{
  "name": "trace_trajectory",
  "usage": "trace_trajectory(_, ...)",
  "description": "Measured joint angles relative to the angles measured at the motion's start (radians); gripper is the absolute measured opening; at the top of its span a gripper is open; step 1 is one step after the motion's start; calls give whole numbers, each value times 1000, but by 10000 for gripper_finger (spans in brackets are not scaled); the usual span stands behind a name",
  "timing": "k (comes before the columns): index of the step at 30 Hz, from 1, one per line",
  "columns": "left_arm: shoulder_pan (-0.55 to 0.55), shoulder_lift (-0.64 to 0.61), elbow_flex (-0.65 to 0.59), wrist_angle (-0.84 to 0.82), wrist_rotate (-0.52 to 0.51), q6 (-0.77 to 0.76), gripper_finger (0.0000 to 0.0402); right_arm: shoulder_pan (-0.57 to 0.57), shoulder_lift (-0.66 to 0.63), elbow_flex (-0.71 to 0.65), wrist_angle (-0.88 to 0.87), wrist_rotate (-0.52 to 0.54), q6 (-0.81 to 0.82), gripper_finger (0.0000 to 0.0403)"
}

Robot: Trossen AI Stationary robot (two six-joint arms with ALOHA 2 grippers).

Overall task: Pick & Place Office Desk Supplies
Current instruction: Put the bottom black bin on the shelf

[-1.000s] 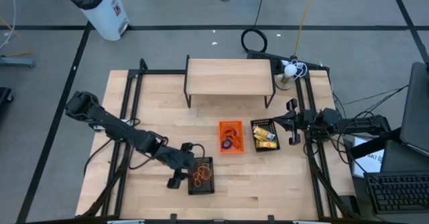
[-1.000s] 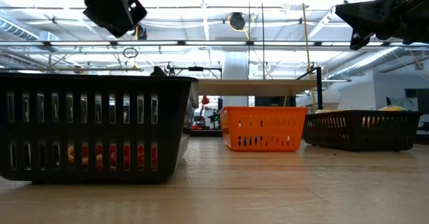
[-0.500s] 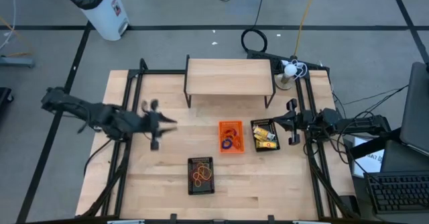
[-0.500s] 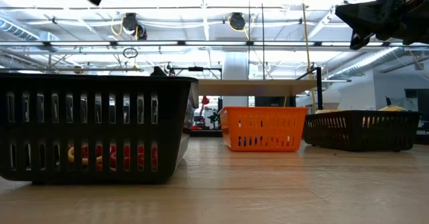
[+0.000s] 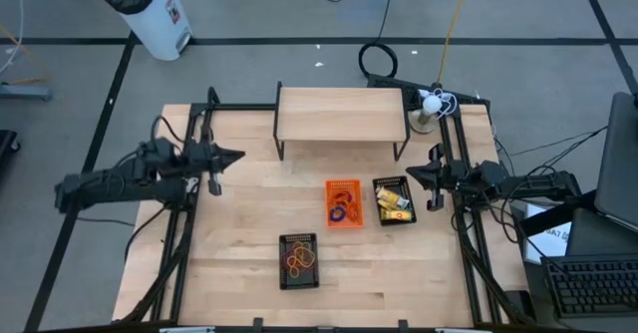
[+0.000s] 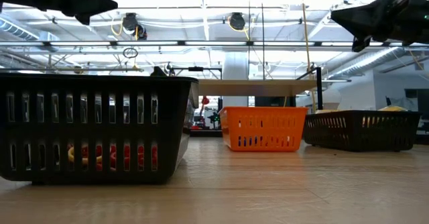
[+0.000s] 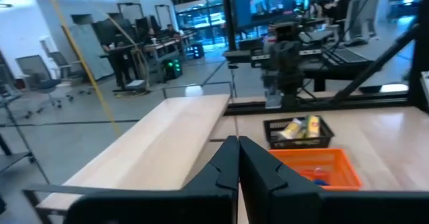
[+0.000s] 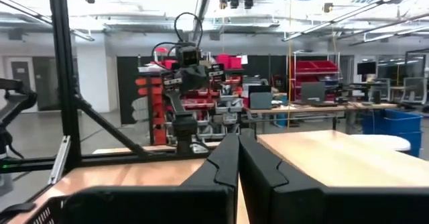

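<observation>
My left gripper [image 5: 235,157] hangs level over the table's left side, shut and holding nothing; its closed fingers [image 7: 238,158] point toward the baskets. My right gripper [image 5: 417,174] waits shut at the right edge, beside the black basket [image 5: 394,201] of yellow packets. An orange basket [image 5: 343,203] holds red-orange and blue-purple rings. A black basket [image 5: 299,261] near the front edge holds red and orange rubber bands [image 6: 110,155]. All three baskets stand on the tabletop.
A low wooden shelf [image 5: 342,114] stands on legs at the far middle of the table. A white lamp-like object [image 5: 431,102] sits at the far right corner. Black frame rails [image 5: 189,144] run along both sides. Bare wood lies between the baskets and the left rail.
My left gripper has risen from the near black basket and swung toward the table's left and far side, tipping up from pointing down to level, and its fingers have come together. The rubber bands stay in the basket. My right arm has kept still.
</observation>
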Motion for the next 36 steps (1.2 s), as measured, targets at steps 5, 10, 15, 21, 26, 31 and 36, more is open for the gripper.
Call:
trace_trajectory(5,104,9,-17,25,77,1,2,0,0,0,32,-1,-64,0)
trace_trajectory(10,192,27,-94,142,152,2,1,0,0,0,29,-1,-107,0)
trace_trajectory(15,275,28,-255,398,322,0,1,0,0,0,41,-2,-115,0)
trace_trajectory(21,416,28,-291,368,385,-97,1,-24,0,20,37,-32,-17,0)
trace_trajectory(26,507,25,-291,386,507,-125,1,-107,0,26,21,-33,58,0)
trace_trajectory(31,578,27,-291,380,580,-110,1,-212,0,27,-71,-35,109,0)
trace_trajectory(36,614,27,-291,380,611,-111,1,-311,0,27,-115,-34,131,0)
